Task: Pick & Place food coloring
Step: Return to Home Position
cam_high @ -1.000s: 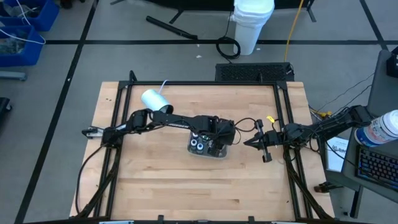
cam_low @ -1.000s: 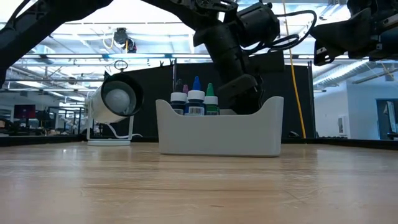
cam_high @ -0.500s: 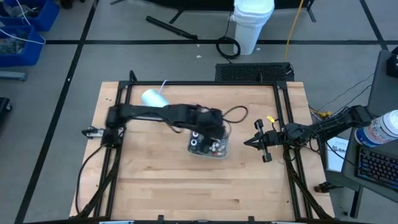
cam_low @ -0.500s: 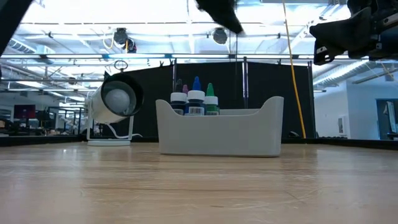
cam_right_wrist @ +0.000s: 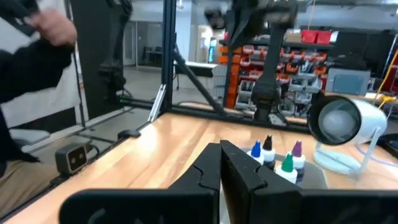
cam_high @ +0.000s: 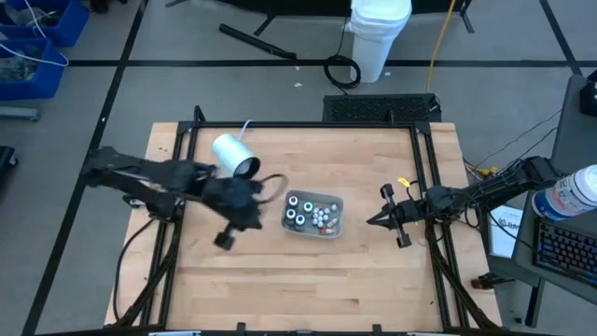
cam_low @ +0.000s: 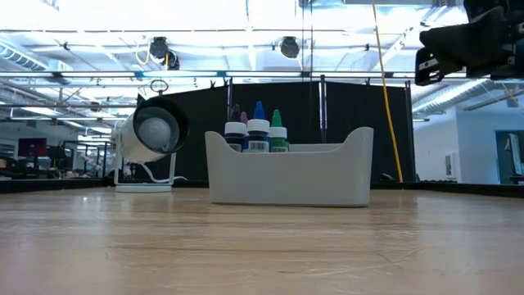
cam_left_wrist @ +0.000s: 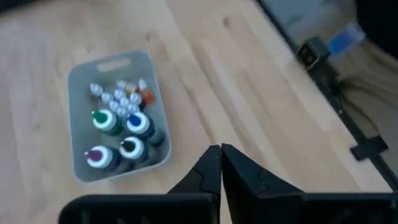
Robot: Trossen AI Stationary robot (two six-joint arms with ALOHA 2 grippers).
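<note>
The food coloring bottles (cam_high: pixel 305 216) stand upright in a shallow grey tray (cam_high: pixel 337 206) at the table's middle. The low view shows white, blue and green tops (cam_low: pixel 257 135) above the tray wall (cam_low: pixel 288 176). In the left wrist view the bottles (cam_left_wrist: pixel 118 121) fill the tray (cam_left_wrist: pixel 81 171). My left gripper (cam_high: pixel 254 213) hangs above the wood to the tray's left, shut and empty (cam_left_wrist: pixel 220 149). My right gripper (cam_high: pixel 371 220) waits at the table's right edge, shut (cam_right_wrist: pixel 219 149), pointing level toward the bottles (cam_right_wrist: pixel 273 155).
A white-and-grey cylinder with a cord (cam_high: pixel 233 154) lies at the far left of the table (cam_low: pixel 151 131). Black frame rails (cam_high: pixel 303 125) run along the table's edges. A person's sleeve (cam_right_wrist: pixel 31 56) shows beyond the table. Bare wood lies near the front edge.
My left gripper has risen out of the tray and swung back toward the table's left edge, leaving the low view. The bottles and the tray have stayed where they were.
</note>
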